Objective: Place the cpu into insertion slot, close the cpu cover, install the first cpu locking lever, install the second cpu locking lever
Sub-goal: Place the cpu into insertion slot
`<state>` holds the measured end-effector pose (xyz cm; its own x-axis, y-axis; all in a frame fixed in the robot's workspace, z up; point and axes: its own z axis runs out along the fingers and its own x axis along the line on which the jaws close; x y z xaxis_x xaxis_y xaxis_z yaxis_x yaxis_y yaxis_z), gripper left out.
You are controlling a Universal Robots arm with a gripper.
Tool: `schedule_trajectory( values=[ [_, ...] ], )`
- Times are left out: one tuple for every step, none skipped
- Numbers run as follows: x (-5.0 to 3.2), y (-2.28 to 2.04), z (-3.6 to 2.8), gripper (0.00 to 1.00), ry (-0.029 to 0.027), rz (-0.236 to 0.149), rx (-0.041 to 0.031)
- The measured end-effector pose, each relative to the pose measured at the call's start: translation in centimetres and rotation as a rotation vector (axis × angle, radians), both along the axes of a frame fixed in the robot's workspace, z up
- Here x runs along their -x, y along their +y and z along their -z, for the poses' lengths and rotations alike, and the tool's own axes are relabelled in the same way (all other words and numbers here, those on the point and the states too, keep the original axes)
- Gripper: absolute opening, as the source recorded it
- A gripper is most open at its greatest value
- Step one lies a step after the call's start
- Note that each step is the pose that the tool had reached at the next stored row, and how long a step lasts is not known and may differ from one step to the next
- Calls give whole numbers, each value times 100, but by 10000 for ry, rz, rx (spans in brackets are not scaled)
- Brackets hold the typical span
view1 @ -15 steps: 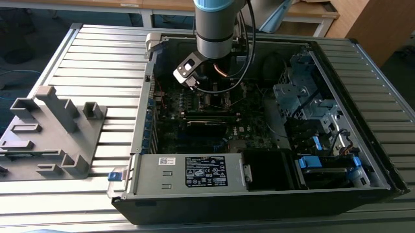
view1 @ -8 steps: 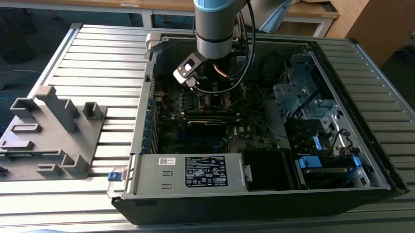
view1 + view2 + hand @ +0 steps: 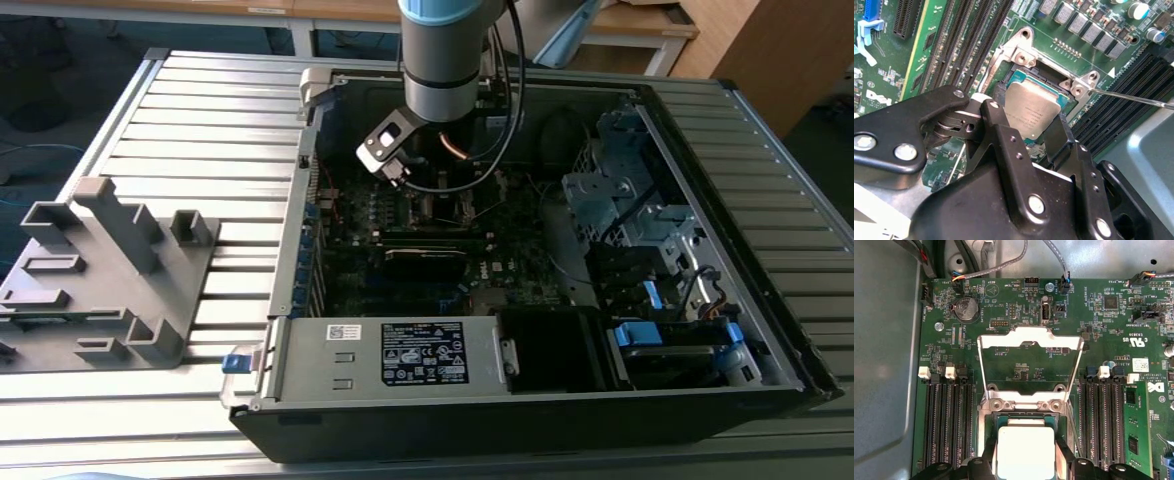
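While the gripper (image 3: 1028, 116) clasps the cpu (image 3: 1025, 447) at the socket (image 3: 1023, 404), cpu cover (image 3: 1029, 338) raised open.

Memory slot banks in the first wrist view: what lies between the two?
The socket with the cpu and the open cpu cover, in the first wrist view.

You have one arm (image 3: 441, 60) carrying one gripper (image 3: 1028, 120) with two black fingers (image 3: 1004, 140). Count one cpu (image 3: 1025, 452), one cpu cover (image 3: 1029, 337) and one coin cell (image 3: 966, 309) on the single motherboard (image 3: 1004, 300). You can pick out four white slot latches (image 3: 924, 372) in the first wrist view. On the one table (image 3: 200, 110) you'll find one open computer case (image 3: 534, 425) and one grey fixture (image 3: 107, 280)
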<state>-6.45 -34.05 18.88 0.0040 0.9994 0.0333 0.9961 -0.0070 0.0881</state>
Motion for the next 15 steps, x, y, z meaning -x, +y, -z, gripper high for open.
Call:
schedule_trajectory(
  values=[
    [0,0,0,54,0,1,-1],
    [0,0,0,54,-1,0,-1],
    [0,0,1,54,-1,1,-2],
    [0,0,0,54,-1,1,-2],
    [0,0,0,54,-1,1,-2],
    [0,0,1,54,-1,0,-2],
    [0,0,1,54,-1,1,-2],
    [0,0,1,54,-1,1,-2],
    [0,0,1,54,-2,1,-2],
    [0,0,1,54,-1,1,-2],
    [0,0,1,54,-1,1,-2],
    [0,0,1,54,-1,1,-2],
    [0,0,1,54,-1,0,-2],
    [0,1,2,54,-1,0,-4],
    [-1,2,5,55,-5,0,-15]
  ],
)
